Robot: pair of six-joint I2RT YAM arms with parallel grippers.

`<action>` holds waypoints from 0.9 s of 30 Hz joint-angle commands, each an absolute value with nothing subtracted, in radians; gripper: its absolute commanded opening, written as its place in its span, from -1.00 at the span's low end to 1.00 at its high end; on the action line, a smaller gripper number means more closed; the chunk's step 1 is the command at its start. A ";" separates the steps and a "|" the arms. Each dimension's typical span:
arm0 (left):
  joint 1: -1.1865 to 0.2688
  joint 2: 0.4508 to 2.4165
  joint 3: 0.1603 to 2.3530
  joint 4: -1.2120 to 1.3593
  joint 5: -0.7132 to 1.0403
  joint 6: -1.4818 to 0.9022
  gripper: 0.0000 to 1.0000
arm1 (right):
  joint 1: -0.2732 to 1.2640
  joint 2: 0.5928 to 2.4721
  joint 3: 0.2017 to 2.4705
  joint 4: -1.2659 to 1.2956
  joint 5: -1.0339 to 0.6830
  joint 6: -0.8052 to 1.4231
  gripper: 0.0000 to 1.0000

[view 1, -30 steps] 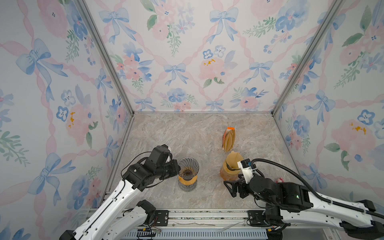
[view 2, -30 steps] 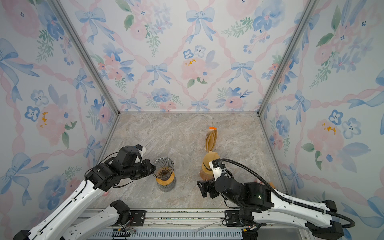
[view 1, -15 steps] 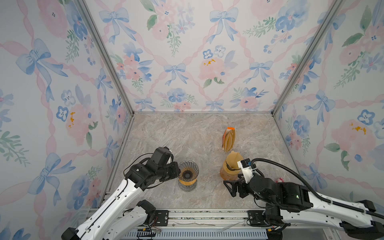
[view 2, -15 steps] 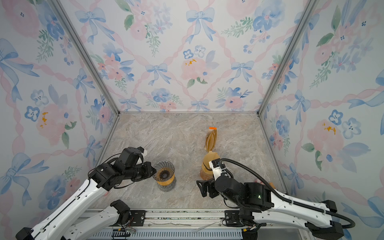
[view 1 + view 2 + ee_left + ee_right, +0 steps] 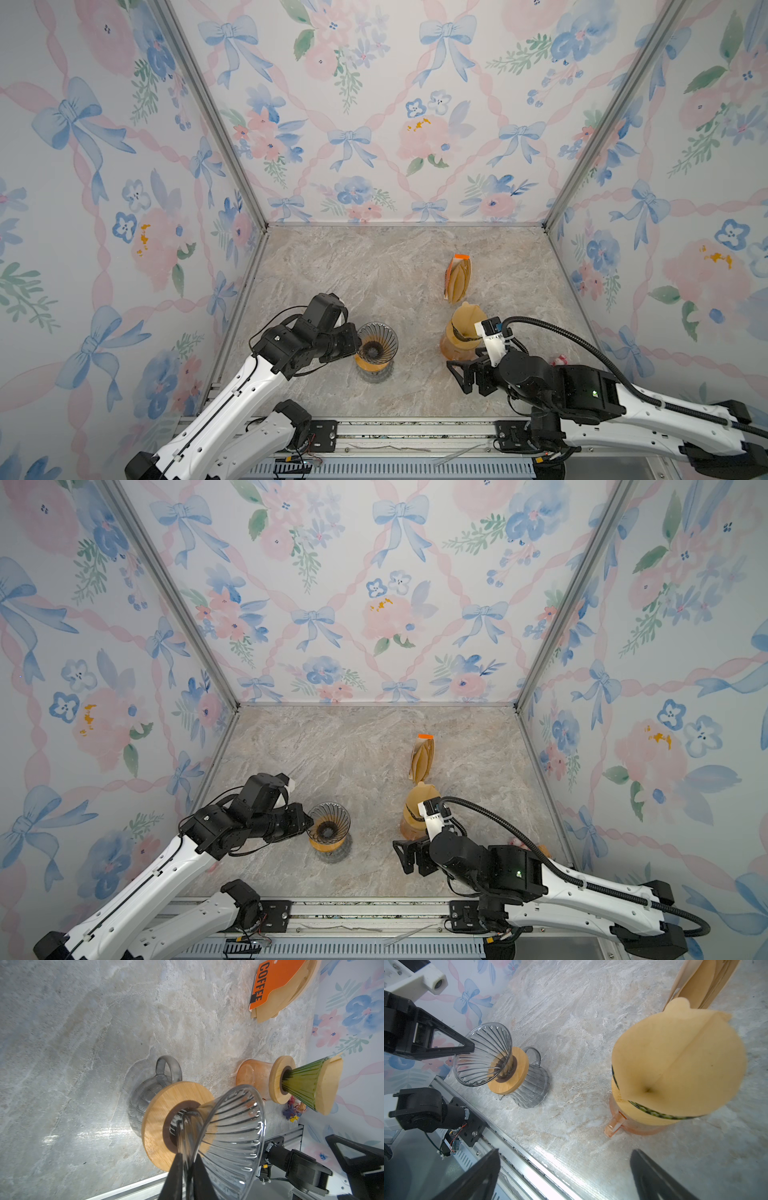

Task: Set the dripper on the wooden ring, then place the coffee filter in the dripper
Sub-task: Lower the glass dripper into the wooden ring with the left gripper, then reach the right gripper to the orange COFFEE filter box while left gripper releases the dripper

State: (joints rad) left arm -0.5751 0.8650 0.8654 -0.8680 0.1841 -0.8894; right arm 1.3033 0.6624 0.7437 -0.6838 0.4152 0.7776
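Observation:
An empty clear glass dripper (image 5: 376, 343) (image 5: 328, 825) (image 5: 483, 1055) with a wooden collar sits on a glass carafe (image 5: 145, 1095) at the front left. My left gripper (image 5: 356, 340) (image 5: 309, 823) (image 5: 188, 1159) is shut on the rim of the clear dripper (image 5: 228, 1136). A brown coffee filter (image 5: 467, 320) (image 5: 415, 802) (image 5: 679, 1064) sits in a green dripper (image 5: 301, 1082) on an orange carafe (image 5: 253, 1076) at the front right. My right gripper (image 5: 459, 376) (image 5: 405, 856) (image 5: 564, 1152) stands open and empty, just in front of that carafe.
A pack of brown filters (image 5: 457, 276) (image 5: 423, 756) (image 5: 280, 987) with an orange label stands behind the orange carafe. A small crumpled coloured scrap (image 5: 559, 359) (image 5: 293, 1109) lies by the right wall. A metal rail (image 5: 415, 432) runs along the table's front edge.
My left arm has edged slightly, still gripping the clear dripper's rim, and the dripper has barely shifted. The right arm has not moved.

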 commanded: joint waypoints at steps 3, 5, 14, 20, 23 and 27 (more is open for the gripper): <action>-0.562 0.852 0.835 -0.861 0.190 -0.875 -0.73 | 1.295 0.650 0.733 -0.681 0.415 0.781 0.99; -0.558 0.844 0.825 -0.855 0.195 -0.877 -0.76 | 1.295 0.650 0.734 -0.681 0.414 0.781 0.98; -0.542 0.808 0.801 -0.846 0.218 -0.884 -0.78 | 1.295 0.656 0.739 -0.683 0.414 0.781 0.98; -0.541 0.808 0.819 -0.844 0.226 -0.873 -0.57 | 1.294 0.664 0.744 -0.678 0.414 0.779 0.98; -0.542 0.806 0.840 -0.846 0.231 -0.861 -0.39 | 1.295 0.667 0.754 -0.682 0.414 0.775 0.99; -0.541 0.777 0.847 -0.846 0.218 -0.839 -0.10 | 1.288 0.673 0.782 -0.697 0.415 0.770 1.00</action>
State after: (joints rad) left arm -0.5480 0.8089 0.8204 -0.8509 0.2188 -0.8688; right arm 1.3014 0.6666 0.7456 -0.6853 0.4156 0.7773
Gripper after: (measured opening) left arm 0.433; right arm 0.996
